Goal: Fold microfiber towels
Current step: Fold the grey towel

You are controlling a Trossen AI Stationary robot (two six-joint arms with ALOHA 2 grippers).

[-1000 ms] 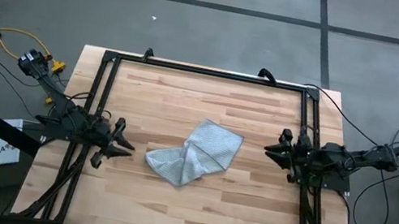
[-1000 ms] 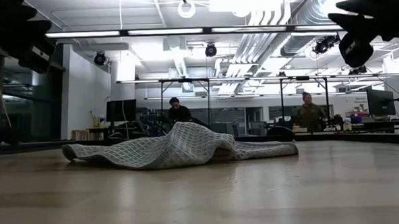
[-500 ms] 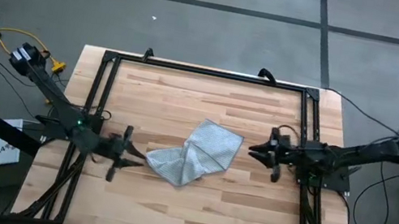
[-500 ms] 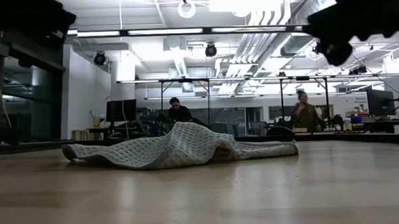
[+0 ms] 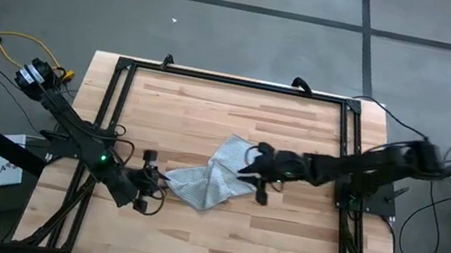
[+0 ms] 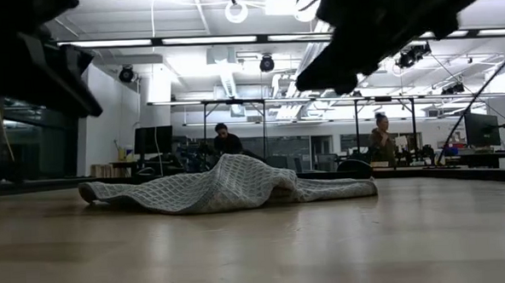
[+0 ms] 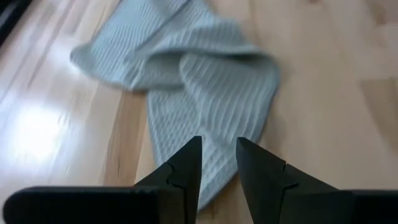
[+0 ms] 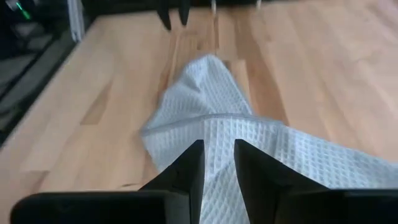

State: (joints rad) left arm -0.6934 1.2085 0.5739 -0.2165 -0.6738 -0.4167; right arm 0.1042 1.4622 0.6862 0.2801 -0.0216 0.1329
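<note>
Here, your left gripper [image 5: 153, 181] sits slightly open beside the crumpled microfiber towel's [image 5: 215, 172] left end, while your right gripper [image 5: 256, 165], slightly open, hovers over its right edge.

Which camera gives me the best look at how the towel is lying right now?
The high view: it shows the whole crumpled towel on the table, between the left gripper and right gripper. The low view shows only its humped side; each wrist view shows just part of it.

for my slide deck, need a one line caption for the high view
Both claws, left and right, hover near opposite ends of a crumpled towel on the table.
</note>
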